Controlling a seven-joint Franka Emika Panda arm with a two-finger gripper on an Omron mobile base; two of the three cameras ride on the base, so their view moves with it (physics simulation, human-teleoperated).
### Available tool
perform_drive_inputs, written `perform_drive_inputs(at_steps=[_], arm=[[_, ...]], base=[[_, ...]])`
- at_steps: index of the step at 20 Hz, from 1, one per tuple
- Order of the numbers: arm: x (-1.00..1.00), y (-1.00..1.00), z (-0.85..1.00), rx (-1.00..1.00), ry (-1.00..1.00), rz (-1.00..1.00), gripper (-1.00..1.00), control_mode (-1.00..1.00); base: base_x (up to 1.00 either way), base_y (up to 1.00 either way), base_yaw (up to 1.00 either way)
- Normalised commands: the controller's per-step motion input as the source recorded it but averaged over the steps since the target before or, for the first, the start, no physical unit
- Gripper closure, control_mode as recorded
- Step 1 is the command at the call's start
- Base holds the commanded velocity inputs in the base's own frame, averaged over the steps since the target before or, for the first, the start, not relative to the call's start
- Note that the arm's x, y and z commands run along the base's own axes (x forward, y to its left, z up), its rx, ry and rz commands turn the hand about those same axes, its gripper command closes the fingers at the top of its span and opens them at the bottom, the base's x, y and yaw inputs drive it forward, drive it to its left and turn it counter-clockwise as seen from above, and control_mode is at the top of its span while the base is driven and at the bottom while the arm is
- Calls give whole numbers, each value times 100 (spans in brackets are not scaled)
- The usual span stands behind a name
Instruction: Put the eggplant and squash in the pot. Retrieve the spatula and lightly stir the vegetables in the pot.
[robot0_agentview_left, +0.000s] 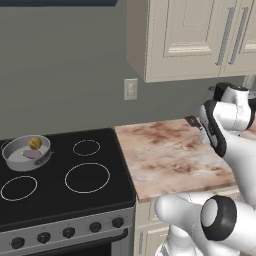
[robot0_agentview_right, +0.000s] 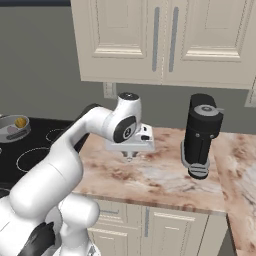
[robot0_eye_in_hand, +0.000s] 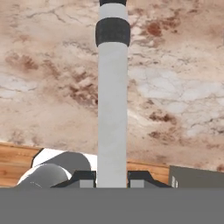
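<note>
My gripper (robot0_eye_in_hand: 112, 183) is clamped tight on the spatula (robot0_eye_in_hand: 112, 96), its pale handle running straight out between my fingertips above the counter (robot0_agentview_left: 170, 155). The pot (robot0_agentview_left: 26, 152) sits far left on the stove (robot0_agentview_left: 60, 175), on the back-left burner, with the squash (robot0_agentview_left: 35, 143) and eggplant (robot0_agentview_left: 31, 154) already inside — so the job now is carrying the spatula over. I'd keep it level, swing left clear of the coffee machine (robot0_agentview_right: 201, 134), lower gently and stir softly. One pot, one squash, one eggplant, one spatula — four burner rings.
</note>
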Motion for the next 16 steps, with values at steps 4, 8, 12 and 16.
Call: perform_drive_inputs(at_steps=[4,8,12,16], arm=[[-31,13,20,4,-2,0,100,-100],[-5,0,1,0,-5,0,100,-100],[0,0,0,0,0,0,100,-100],[-3,0,0,0,0,0,100,100]], base=[[0,0,0],[0,0,0],[0,0,0],[-7,3,0]])
